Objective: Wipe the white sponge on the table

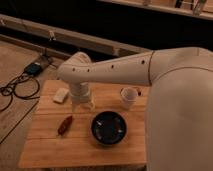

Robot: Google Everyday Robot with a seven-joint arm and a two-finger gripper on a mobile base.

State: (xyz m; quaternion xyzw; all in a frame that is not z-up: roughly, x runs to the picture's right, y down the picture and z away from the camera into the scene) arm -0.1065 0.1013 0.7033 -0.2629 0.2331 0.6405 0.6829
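Lying by the far-left edge of the table [45,150], the white sponge [61,95], small and round-cornered, sat beside the gripper [83,105], its jaws apart and empty; bare planks lay before it.

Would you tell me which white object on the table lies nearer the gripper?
The white sponge, a flat block just left of the gripper; the taller white cup stands farther right.

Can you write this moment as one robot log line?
claw: open, holding nothing | place: over the table, beside the white sponge | white sponge: lying on table, not gripped | wipe: not started
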